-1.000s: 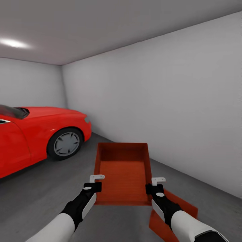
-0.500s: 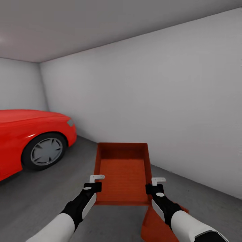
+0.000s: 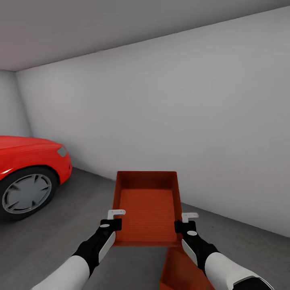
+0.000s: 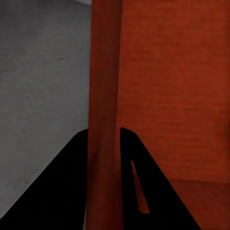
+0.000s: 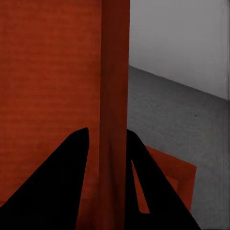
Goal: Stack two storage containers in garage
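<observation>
I've got the bin pinched by its side walls in both claws, left claw and right claw, and with the second bin at the lower right half hidden, I could set it down skewed.

The dark grey, faintly mottled concrete floor runs to the plain pale grey walls. On it a glossy red car stands at the left on its grey-spoked wheel, and an orange-red rectangular lidless bin lies near the bottom edge.
</observation>
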